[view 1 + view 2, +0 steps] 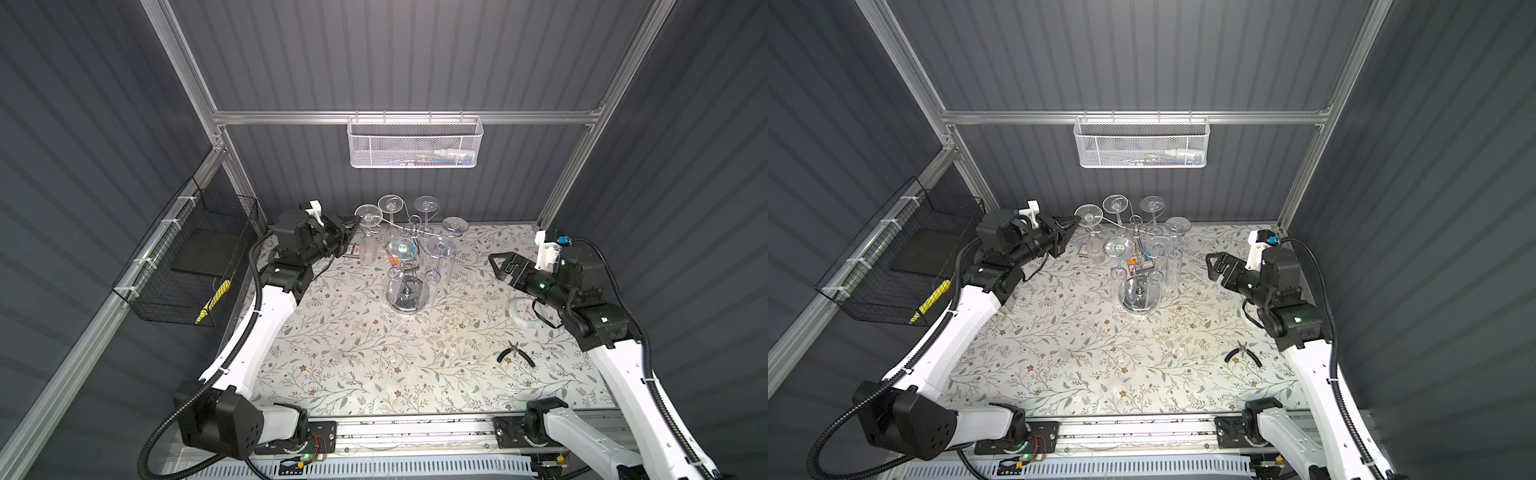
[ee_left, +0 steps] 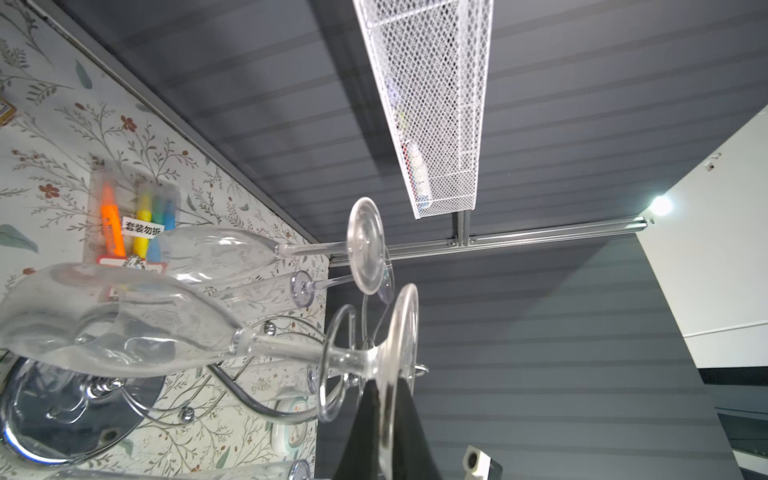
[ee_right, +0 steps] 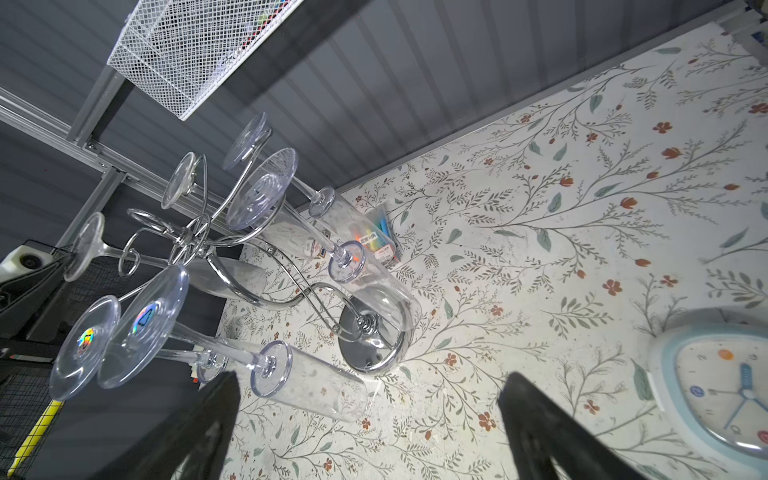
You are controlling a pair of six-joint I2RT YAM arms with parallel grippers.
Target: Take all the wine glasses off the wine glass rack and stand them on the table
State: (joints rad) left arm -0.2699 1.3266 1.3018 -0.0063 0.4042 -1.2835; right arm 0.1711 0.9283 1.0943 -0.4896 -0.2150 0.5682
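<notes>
Left fingers [image 2: 359, 440] clamp the foot of the wine glass [image 2: 291, 349], hung on the wine glass rack [image 1: 409, 303] — right fingers [image 3: 536, 428] gape, empty.

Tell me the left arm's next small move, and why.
Probably ease the wine glass slightly up and outward, away from the centre of the wine glass rack. The left pincer is shut on the glass's foot, yet the stem passes through one of the rack's scroll loops, so the glass is not yet free.
</notes>
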